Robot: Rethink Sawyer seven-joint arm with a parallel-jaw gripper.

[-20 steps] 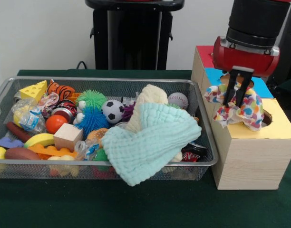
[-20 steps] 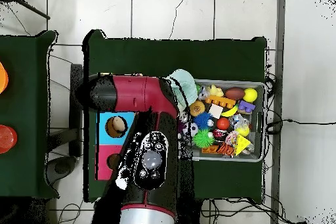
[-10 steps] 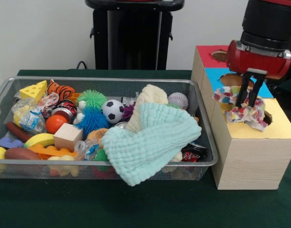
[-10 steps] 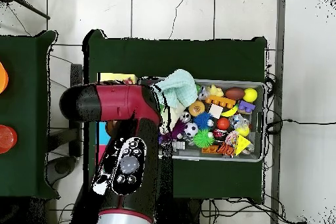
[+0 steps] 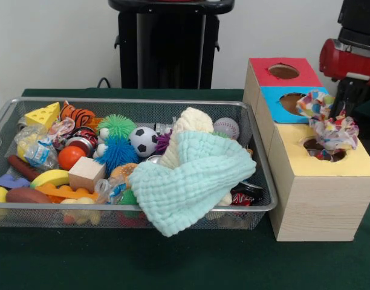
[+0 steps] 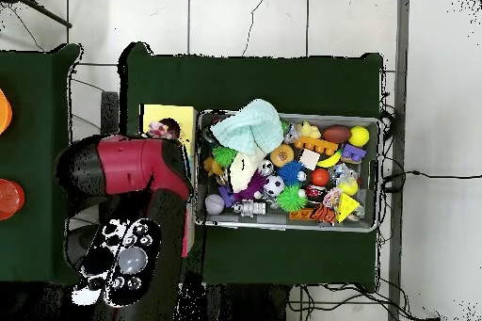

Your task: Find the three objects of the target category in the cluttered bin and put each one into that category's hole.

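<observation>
My gripper [image 5: 348, 110] hangs at the right edge over the wooden box, shut on a crumpled white wrapper with coloured polka dots [image 5: 334, 125]. The wrapper dangles just above the round hole [image 5: 321, 150] in the yellow top panel [image 5: 354, 164], its lower end at the hole's rim. In the overhead view the wrapper [image 6: 161, 130] shows on the yellow panel [image 6: 177, 116] beside the red arm [image 6: 127, 167], which hides the gripper. The wire mesh bin [image 5: 130, 101] holds crinkly clear wrappers at its left end [image 5: 35, 144] and near its front [image 5: 108, 190].
The blue-topped hole [image 5: 292, 101] and red-topped hole [image 5: 283, 71] lie behind the yellow one. A mint knitted cloth [image 5: 191, 181] drapes over the bin's front right, over a cream cloth [image 5: 191, 124]. Spiky balls [image 5: 116, 151], a soccer ball [image 5: 142, 140], a baseball [image 5: 226, 127] and blocks fill the bin.
The gripper moved right across the box with the polka-dot wrapper, from over the blue panel to over the yellow hole. In the overhead view the arm swung left off the bin.
</observation>
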